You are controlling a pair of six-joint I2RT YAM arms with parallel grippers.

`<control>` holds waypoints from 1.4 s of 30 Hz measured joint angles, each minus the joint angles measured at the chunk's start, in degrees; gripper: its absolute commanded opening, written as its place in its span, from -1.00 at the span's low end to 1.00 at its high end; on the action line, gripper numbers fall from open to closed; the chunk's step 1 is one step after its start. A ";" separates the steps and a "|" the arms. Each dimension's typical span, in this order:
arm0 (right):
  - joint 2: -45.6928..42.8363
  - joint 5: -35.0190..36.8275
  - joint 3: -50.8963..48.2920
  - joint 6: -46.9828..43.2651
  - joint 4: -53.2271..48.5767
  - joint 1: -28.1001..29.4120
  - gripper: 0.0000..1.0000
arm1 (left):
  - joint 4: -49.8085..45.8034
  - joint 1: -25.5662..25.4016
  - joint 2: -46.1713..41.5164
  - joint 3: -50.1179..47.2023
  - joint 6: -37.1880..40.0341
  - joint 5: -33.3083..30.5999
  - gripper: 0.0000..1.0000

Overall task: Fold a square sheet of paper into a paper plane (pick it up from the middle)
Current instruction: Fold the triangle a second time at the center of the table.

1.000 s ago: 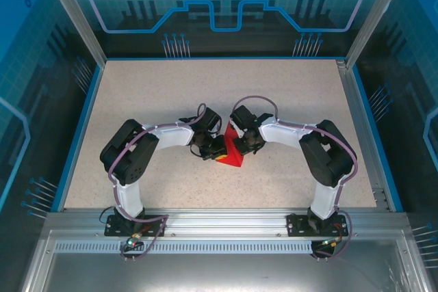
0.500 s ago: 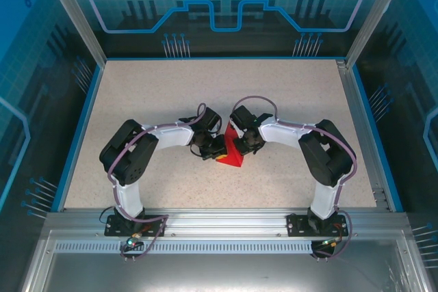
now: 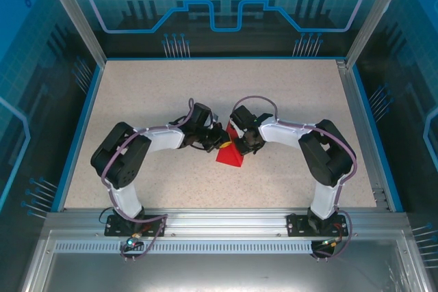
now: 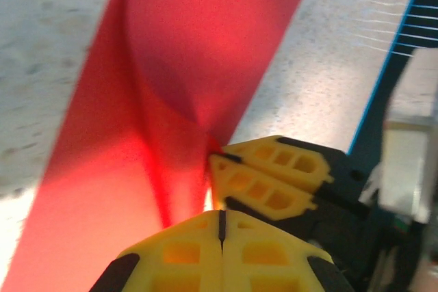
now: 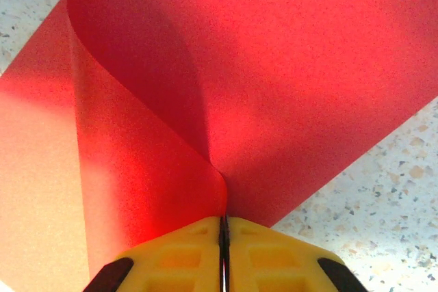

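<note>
My left arm has swung its elbow outward since a second ago, its wrist now farther from me, and more of the square sheet of paper shows on the near side. The sheet lies mid-bench, partly raised in a curled fold between my two grippers. My right gripper is nearly closed, its fingertips at the base of that curl. My left gripper has its fingers pressed together above the sheet, just beside the right one; I cannot tell whether paper sits between them.
</note>
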 measured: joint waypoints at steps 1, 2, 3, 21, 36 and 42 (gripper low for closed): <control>0.00 0.00 0.00 0.00 0.00 0.00 -0.80 | 1.20 -0.04 0.33 0.00 -0.57 0.48 -1.00; 0.00 0.00 0.00 0.00 0.00 0.00 -0.80 | 2.19 -0.04 0.66 0.00 -0.85 0.87 -1.00; 0.00 0.00 0.00 0.00 0.00 0.00 -0.80 | 2.93 -0.04 0.94 0.00 -1.18 1.11 -1.00; 0.00 -0.04 -0.11 0.02 0.20 0.00 -0.79 | 4.46 -0.04 6.49 0.59 -2.01 1.36 -1.00; 0.00 -0.92 -0.09 0.98 0.50 -0.09 -0.64 | 1.86 -0.31 7.39 0.61 -0.31 -1.01 -1.00; -0.55 -1.84 -0.11 2.43 0.57 -0.26 -0.31 | 1.86 -0.37 7.39 0.61 -0.15 -1.03 -1.00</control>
